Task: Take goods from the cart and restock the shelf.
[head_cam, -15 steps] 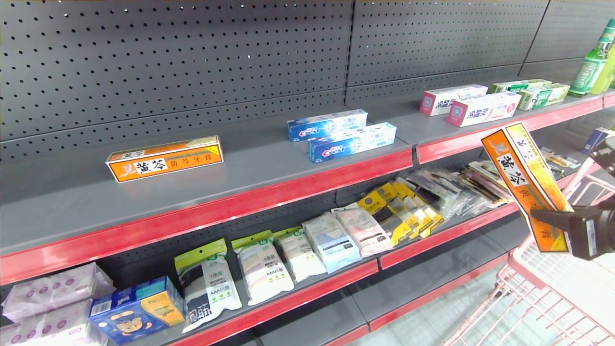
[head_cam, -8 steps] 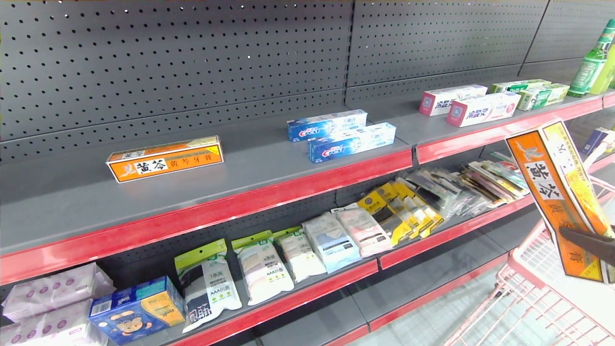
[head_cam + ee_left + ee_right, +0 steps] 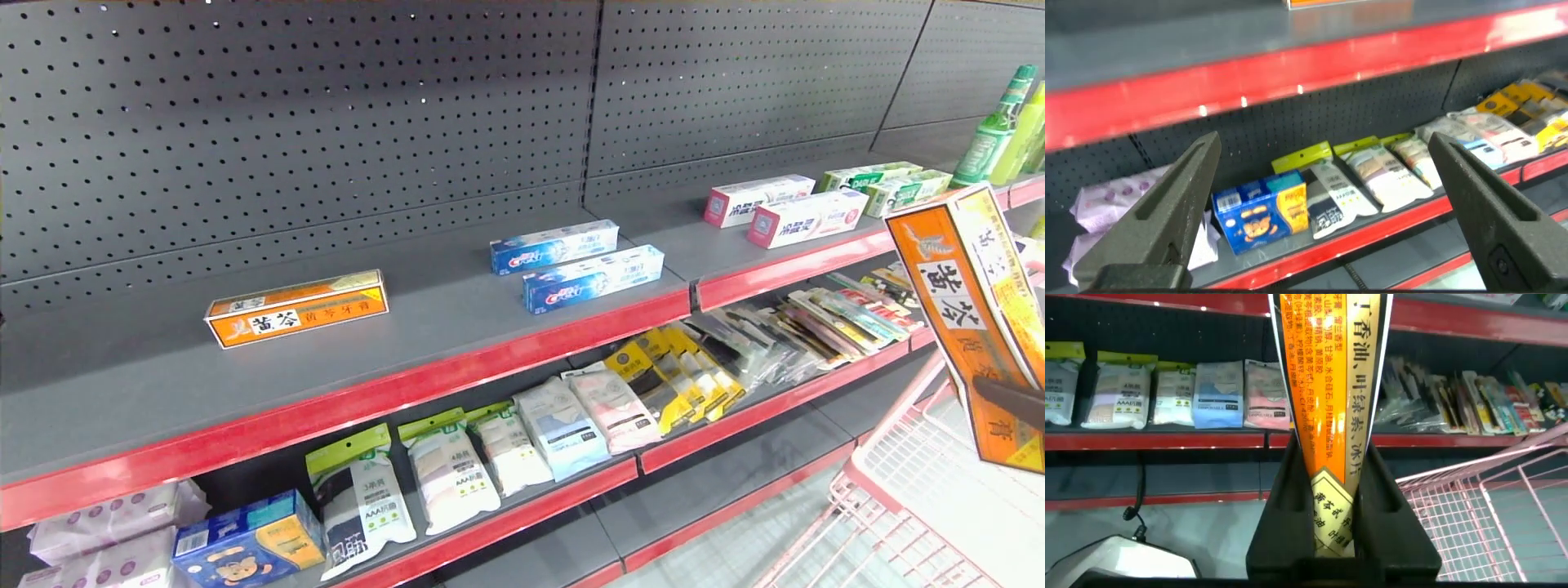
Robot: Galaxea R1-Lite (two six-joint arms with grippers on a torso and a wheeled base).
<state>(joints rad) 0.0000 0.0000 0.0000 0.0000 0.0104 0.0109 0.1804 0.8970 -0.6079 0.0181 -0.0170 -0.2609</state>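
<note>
My right gripper (image 3: 1331, 486) is shut on an orange toothpaste box (image 3: 967, 314), which stands nearly upright at the far right above the pink cart (image 3: 914, 482). In the right wrist view the same orange toothpaste box (image 3: 1327, 392) rises from between the fingers. A matching orange box (image 3: 295, 309) lies on the left part of the grey top shelf (image 3: 408, 327). My left gripper (image 3: 1327, 204) is open and empty, facing the lower shelf with its bagged goods (image 3: 1372, 175).
Two blue toothpaste boxes (image 3: 575, 260) lie mid-shelf, white-pink boxes (image 3: 780, 211) and green boxes (image 3: 886, 184) farther right, with green bottles (image 3: 992, 126) beyond. Bare shelf room lies around the orange box. The lower shelf holds packets (image 3: 563, 425) and a blue carton (image 3: 249, 543).
The right gripper has carried the orange box rightward and upward, away from the shelf edge. The head camera has tilted, so the whole shelf sits lower in the picture.
</note>
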